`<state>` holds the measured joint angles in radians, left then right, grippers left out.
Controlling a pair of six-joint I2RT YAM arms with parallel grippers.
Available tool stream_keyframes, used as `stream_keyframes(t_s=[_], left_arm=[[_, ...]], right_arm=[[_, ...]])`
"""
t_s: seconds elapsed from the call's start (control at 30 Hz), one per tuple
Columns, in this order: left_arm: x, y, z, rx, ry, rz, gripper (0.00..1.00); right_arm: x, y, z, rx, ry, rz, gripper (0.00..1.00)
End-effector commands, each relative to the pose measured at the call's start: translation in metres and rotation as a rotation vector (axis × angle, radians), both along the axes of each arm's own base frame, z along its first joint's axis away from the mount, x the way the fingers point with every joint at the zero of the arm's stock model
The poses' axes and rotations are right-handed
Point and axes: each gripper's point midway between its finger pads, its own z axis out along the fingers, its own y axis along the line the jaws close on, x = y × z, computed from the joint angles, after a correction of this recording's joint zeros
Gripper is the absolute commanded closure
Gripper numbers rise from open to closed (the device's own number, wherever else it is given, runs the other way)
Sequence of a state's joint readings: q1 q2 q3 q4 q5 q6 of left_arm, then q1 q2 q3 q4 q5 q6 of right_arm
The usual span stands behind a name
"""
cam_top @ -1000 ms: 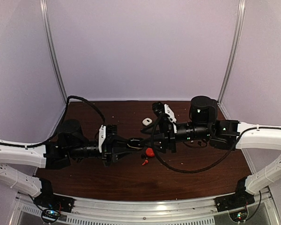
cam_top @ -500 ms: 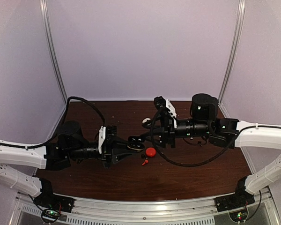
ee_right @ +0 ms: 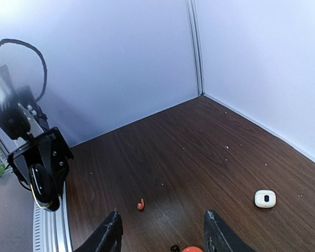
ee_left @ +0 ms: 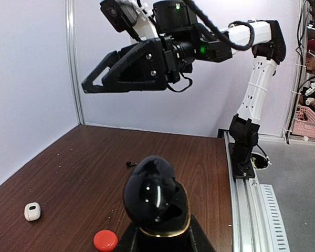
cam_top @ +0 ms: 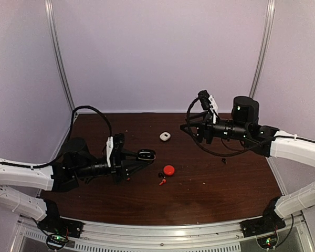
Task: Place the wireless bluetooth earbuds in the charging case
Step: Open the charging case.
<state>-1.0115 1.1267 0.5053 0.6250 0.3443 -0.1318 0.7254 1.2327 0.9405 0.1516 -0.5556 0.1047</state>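
My left gripper (cam_top: 140, 157) (ee_left: 160, 237) is shut on a black charging case (cam_top: 146, 155) (ee_left: 156, 195), held above the table with its lid up and a gold rim showing. The inside of the case is too dark to read. My right gripper (cam_top: 189, 127) (ee_right: 164, 239) hangs open and empty, high and well right of the case. On the table lie a red earbud (cam_top: 161, 182) (ee_right: 141, 204), a black earbud (cam_top: 161, 174) beside the red case (cam_top: 169, 169) (ee_left: 105, 240), and another black earbud (cam_top: 223, 160) (ee_left: 130, 164) further right.
A white case (cam_top: 165, 136) (ee_left: 32, 211) (ee_right: 265, 199) lies toward the back of the brown table (cam_top: 121, 194). Pale walls enclose the back and both sides. A metal rail (cam_top: 163, 231) runs along the near edge.
My right gripper has pulled away from the black case, up and to the right. The left gripper has drawn back a little to the left, still gripping the case.
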Motion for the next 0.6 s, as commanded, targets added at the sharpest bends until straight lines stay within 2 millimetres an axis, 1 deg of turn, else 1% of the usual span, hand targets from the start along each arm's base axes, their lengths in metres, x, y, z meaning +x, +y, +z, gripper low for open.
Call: stream_keyframes(t_s=[0.0, 0.13, 0.3, 0.43, 0.57], left_arm=[[0.005, 0.003, 0.015, -0.071, 0.005, 0.01, 1.0], [0.004, 0.0, 0.014, -0.067, 0.004, -0.005, 1.0], [0.0, -0.007, 0.011, -0.047, 0.009, -0.05, 1.0], [-0.002, -0.01, 0.01, -0.038, 0.004, -0.07, 1.0], [-0.006, -0.013, 0.009, -0.025, -0.006, -0.099, 1.0]], right_arm=[[-0.014, -0.003, -0.012, -0.002, 0.037, 0.05, 0.48], [-0.027, 0.01, -0.022, -0.057, 0.042, 0.122, 0.47], [-0.052, 0.037, -0.012, -0.065, -0.02, 0.229, 0.42], [-0.069, 0.059, -0.008, -0.081, -0.051, 0.316, 0.37], [-0.083, 0.074, -0.003, -0.087, -0.064, 0.369, 0.36]])
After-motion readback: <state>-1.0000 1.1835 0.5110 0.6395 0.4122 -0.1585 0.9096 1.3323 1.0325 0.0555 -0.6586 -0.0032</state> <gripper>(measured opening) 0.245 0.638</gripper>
